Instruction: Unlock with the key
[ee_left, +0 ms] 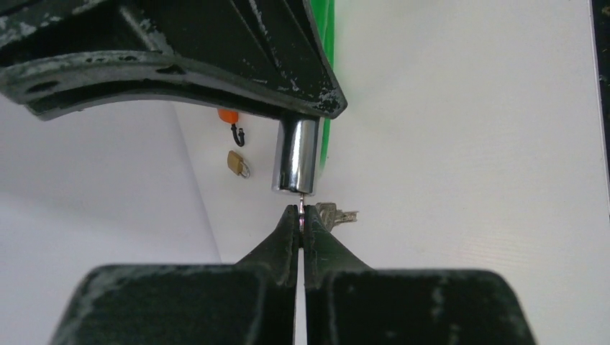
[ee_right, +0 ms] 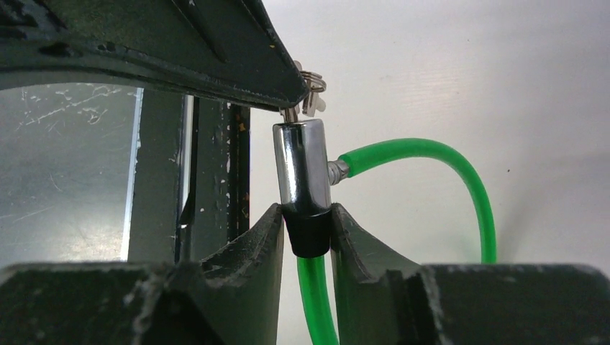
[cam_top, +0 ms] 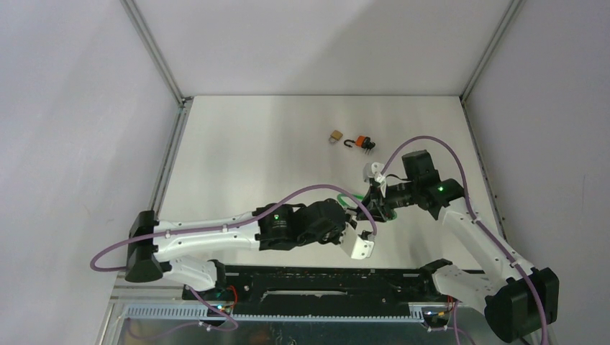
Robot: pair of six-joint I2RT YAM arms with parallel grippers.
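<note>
A chrome lock cylinder [ee_right: 301,165] with a green cable [ee_right: 431,154] is held off the table. My right gripper [ee_right: 306,215] is shut on its black end cap, as the right wrist view shows. My left gripper [ee_left: 301,213] is shut on a thin key whose blade enters the bottom face of the cylinder [ee_left: 296,154]. A second key [ee_left: 335,214] hangs beside it on the ring [ee_right: 311,80]. In the top view both grippers [cam_top: 354,215] [cam_top: 374,198] meet at the cable lock [cam_top: 350,201] right of the table's centre.
A small brass padlock [cam_top: 335,136] and an orange-bodied lock [cam_top: 361,142] lie at the far middle of the white table; they also show in the left wrist view as the brass padlock [ee_left: 235,162] and orange lock [ee_left: 227,116]. Grey walls enclose the table.
</note>
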